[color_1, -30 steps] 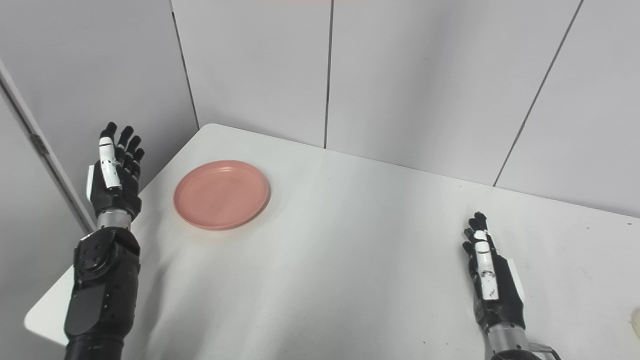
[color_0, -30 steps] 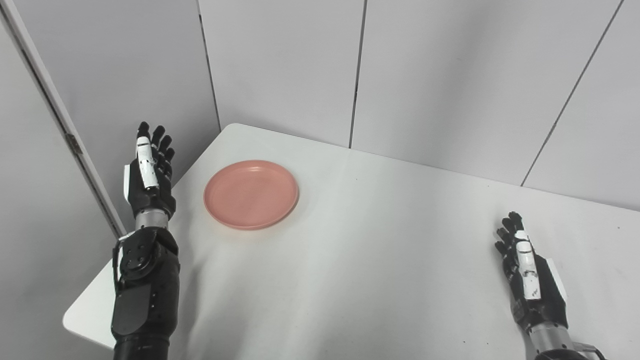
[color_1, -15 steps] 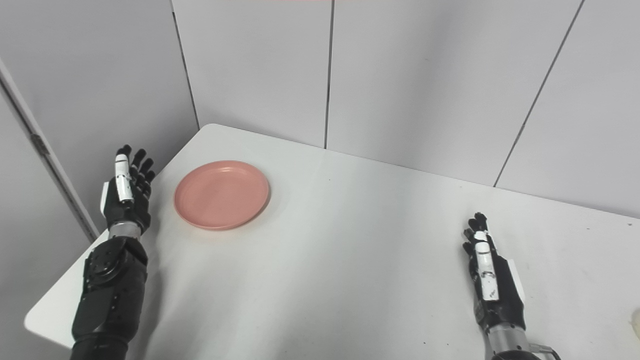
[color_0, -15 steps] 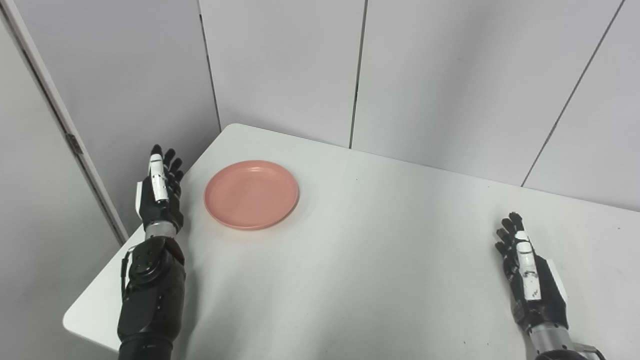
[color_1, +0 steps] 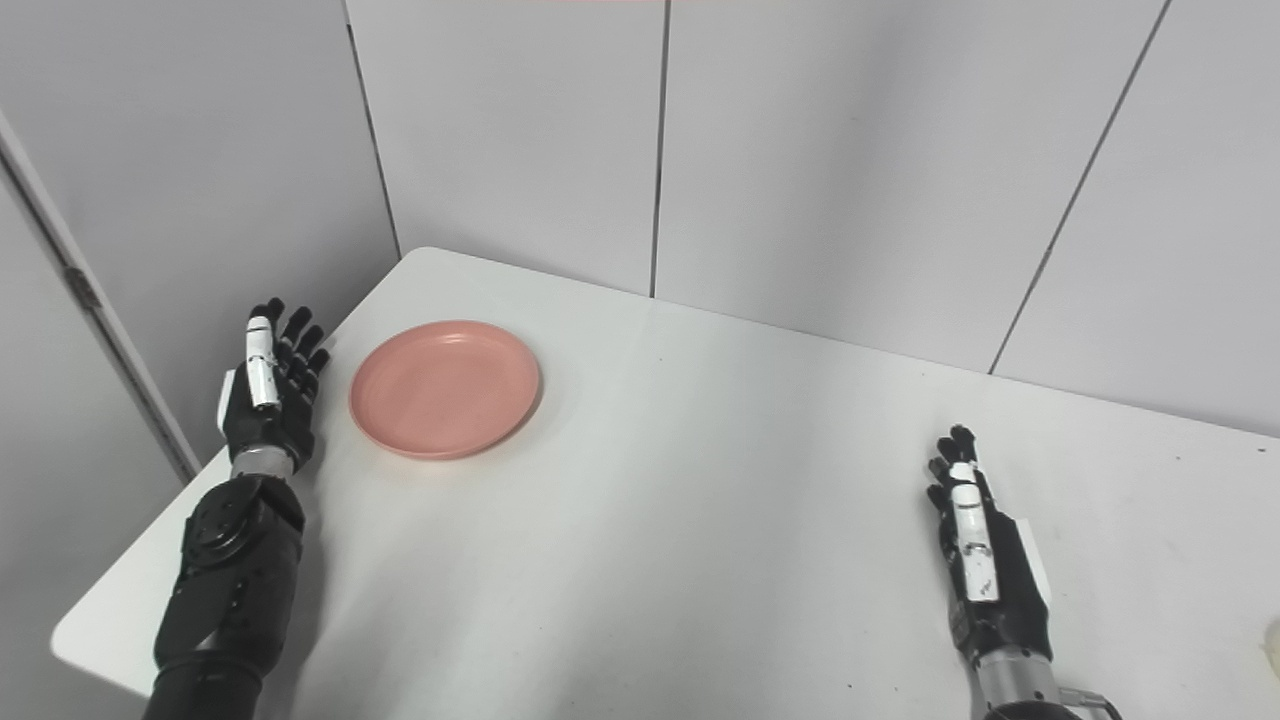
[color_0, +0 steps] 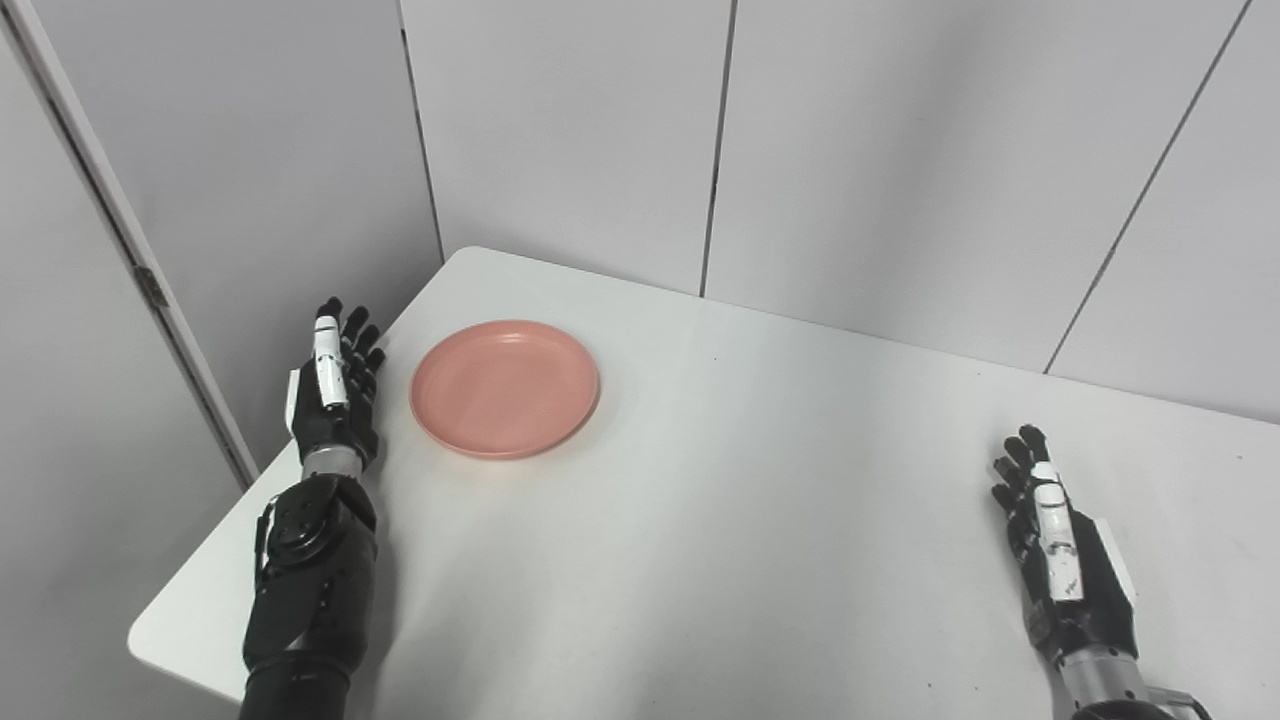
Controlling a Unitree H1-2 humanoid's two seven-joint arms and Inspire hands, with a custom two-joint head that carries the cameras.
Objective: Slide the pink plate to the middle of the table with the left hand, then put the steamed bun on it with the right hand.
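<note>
Left robot hand (color_0: 332, 395) open, empty, beside pink plate (color_0: 505, 388); right robot hand (color_0: 1060, 560) open, empty.

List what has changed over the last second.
The left hand, open, came down and moved in toward the pink plate's left rim, not touching it. The plate itself, and the open right hand near the table's right side, stayed put.

Both eye views look down from the robot's head, above the near edge of the white table (color_0: 760, 520), facing the far grey wall panels (color_0: 560, 130). They share nearly the whole tabletop; the right eye view reaches slightly farther right, the left eye view slightly farther left
</note>
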